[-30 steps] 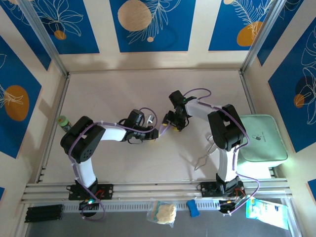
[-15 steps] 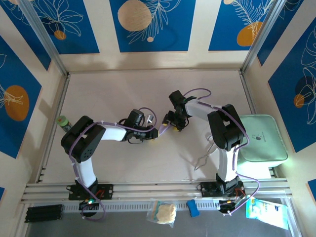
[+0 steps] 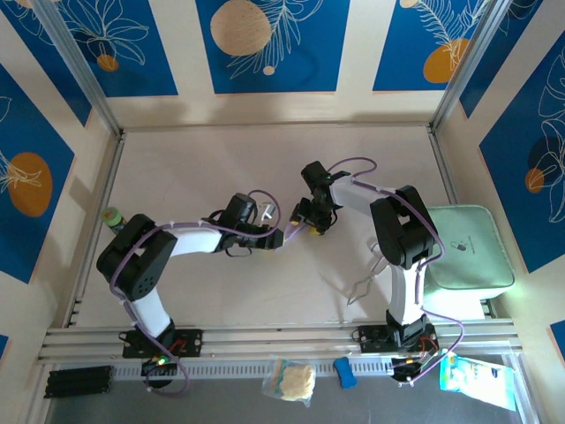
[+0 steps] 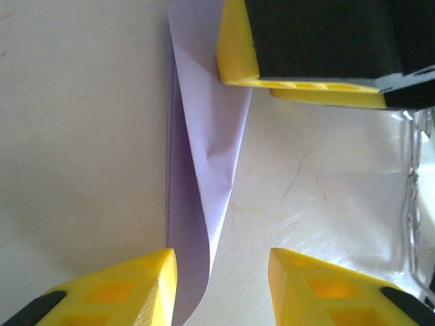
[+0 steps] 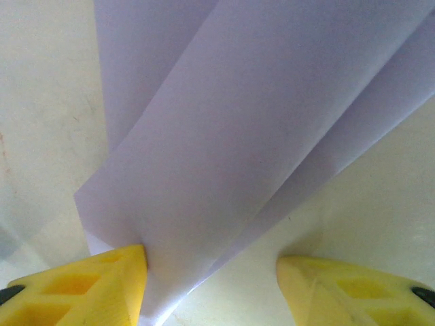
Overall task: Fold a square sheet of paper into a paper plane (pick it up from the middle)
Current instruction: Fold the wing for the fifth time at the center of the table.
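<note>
Setting: Pale tabletop (image 3: 194,159) walled in by blue-and-cream panels; a mint tray (image 3: 463,247) sits at its right edge, well apart from the work.
Top view, arms: left gripper (image 3: 284,237) and right gripper (image 3: 311,228) meet tip to tip near the tabletop's middle.
Top view, change: over the last second the left arm's elbow and shoulder have swung out toward the left edge, while its wrist has stayed at the meeting spot. The right arm has not shifted.
Left wrist, paper: the paper (image 4: 204,136) lies on the tabletop as a long, narrow folded strip of stacked layers. Its near end curls up just beside one left finger.
Left wrist, jaws: apart, with nothing clamped between them. They were nearly together a moment ago, so this is a fresh release.
Left wrist, other arm: a right-gripper finger sits over the strip's far end; whether it presses down I cannot tell.
Right wrist, paper: folded layers fan away from the camera and lie flat between the fingers, one corner against the finger at the view's left.
Right wrist, jaws: wide apart, clamping nothing, unchanged.
Meaning: probably a crease pinch has just ended. The folds hold, but the loose flap is springing up, so the plane looks only partway done.
Next: the left gripper likely needs a new hold on that flap.
</note>
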Controlling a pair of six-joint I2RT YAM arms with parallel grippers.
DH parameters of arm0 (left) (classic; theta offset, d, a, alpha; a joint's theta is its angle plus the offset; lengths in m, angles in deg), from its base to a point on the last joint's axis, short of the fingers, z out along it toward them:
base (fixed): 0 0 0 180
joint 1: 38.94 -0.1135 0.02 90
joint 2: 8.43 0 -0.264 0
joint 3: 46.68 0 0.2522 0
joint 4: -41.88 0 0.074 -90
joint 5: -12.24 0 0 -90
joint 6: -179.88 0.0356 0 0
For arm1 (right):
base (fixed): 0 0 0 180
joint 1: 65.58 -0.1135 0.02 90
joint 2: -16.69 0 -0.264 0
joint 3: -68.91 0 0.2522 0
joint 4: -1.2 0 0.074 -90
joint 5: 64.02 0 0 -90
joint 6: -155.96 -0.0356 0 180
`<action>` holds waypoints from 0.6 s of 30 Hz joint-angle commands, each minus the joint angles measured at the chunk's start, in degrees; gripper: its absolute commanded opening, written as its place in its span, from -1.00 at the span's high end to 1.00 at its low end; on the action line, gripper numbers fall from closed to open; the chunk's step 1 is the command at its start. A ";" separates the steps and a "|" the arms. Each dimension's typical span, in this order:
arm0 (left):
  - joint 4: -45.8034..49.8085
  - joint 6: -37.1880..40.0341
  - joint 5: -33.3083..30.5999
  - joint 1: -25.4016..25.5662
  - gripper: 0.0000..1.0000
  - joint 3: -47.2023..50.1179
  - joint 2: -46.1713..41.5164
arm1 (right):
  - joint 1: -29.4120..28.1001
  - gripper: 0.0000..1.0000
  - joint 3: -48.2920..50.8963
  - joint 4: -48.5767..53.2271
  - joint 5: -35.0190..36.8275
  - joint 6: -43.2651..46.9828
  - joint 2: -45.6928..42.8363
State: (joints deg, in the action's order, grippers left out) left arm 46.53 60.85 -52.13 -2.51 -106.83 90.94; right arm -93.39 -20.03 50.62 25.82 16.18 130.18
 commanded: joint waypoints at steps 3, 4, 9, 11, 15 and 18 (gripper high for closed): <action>4.27 5.13 -1.59 0.93 0.16 -1.28 0.66 | -0.07 -0.17 3.46 -0.10 6.31 0.12 7.53; 4.44 5.28 -1.27 0.93 0.15 -1.57 1.18 | -0.05 -0.17 3.48 -0.06 6.23 0.12 7.53; 5.05 5.31 -0.48 1.08 0.17 -2.54 2.99 | 0.04 -0.17 3.29 0.03 6.14 0.13 7.72; 5.60 5.22 -0.49 1.02 0.20 -2.90 3.52 | 0.04 -0.17 3.35 0.07 6.14 0.13 7.72; 5.84 4.48 -0.49 1.07 0.32 -2.99 4.48 | 0.02 -0.17 3.08 0.20 6.15 0.10 7.88; 6.19 4.02 -0.67 1.08 0.41 -3.09 5.11 | 0.08 -0.17 2.95 0.29 6.23 0.06 8.07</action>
State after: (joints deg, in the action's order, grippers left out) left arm 50.99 64.74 -53.42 -2.05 -109.00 93.48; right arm -93.39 -20.62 51.34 25.82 16.18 130.62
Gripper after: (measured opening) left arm 0.303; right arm 0.586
